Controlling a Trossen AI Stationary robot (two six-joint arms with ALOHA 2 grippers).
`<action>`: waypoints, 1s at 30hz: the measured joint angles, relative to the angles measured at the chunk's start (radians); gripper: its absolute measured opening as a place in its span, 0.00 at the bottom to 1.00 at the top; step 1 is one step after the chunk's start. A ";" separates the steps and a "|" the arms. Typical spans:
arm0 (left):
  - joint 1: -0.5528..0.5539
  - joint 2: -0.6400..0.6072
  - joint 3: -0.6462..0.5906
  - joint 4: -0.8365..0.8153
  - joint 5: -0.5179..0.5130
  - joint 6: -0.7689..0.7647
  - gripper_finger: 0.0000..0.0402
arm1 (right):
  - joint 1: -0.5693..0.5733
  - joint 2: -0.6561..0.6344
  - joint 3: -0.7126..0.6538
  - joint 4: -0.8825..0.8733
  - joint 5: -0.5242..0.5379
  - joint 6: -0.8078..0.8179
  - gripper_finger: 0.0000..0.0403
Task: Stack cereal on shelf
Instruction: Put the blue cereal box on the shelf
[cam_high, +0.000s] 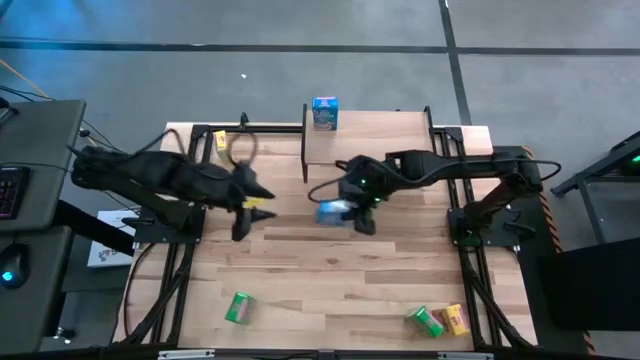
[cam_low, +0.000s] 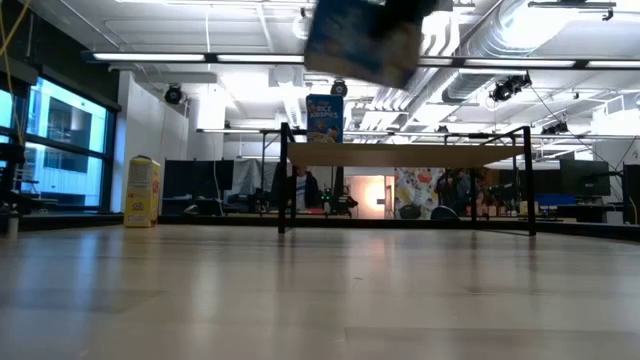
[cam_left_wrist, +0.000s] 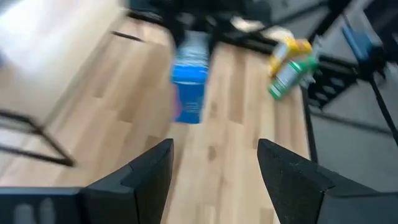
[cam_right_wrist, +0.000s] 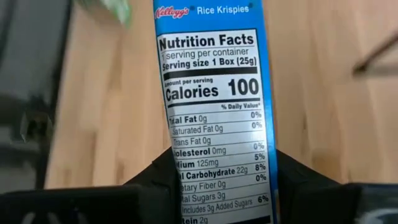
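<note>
My right gripper (cam_high: 350, 212) is shut on a blue cereal box (cam_right_wrist: 211, 106) in the air over the table's middle, in front of the shelf (cam_high: 365, 138); the low view shows that box (cam_low: 360, 40) high up. A second blue box (cam_high: 324, 113) stands upright on the shelf's far left end. My left gripper (cam_high: 256, 210) hangs open to the left of the held box, with nothing between its fingers (cam_left_wrist: 146, 174). A yellow box (cam_high: 220, 140) stands at the far left. One green box (cam_high: 239, 307) lies near the front edge, and a green (cam_high: 424, 321) and a yellow box (cam_high: 455, 319) lie at the front right. My right gripper pinches the blue box between its two fingers, one on each broad face, near one end of the box (cam_right_wrist: 186, 177). The narrow nutrition panel faces the wrist camera. The fingers slant down from the table's right side. The box is lifted clear of the table.
The shelf's board (cam_low: 400, 155) stands on thin black legs at the table's far middle, bare to the right of the standing box. Bare tabletop (cam_high: 330, 275) lies between the arms and the front boxes. A desk with a keyboard (cam_high: 10, 190) stands left of the table.
</note>
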 joint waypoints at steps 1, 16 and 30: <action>-0.009 -0.027 -0.016 0.001 -0.040 -0.014 0.56 | 0.000 -0.011 -0.021 -0.029 0.002 -0.002 0.31; -0.148 -0.338 -0.509 0.841 -0.364 0.010 0.56 | 0.038 -0.316 -0.833 1.422 0.283 0.393 0.31; -0.148 -0.339 -0.541 1.024 -0.463 0.096 0.56 | -0.155 -0.071 -0.736 1.680 0.566 0.250 0.31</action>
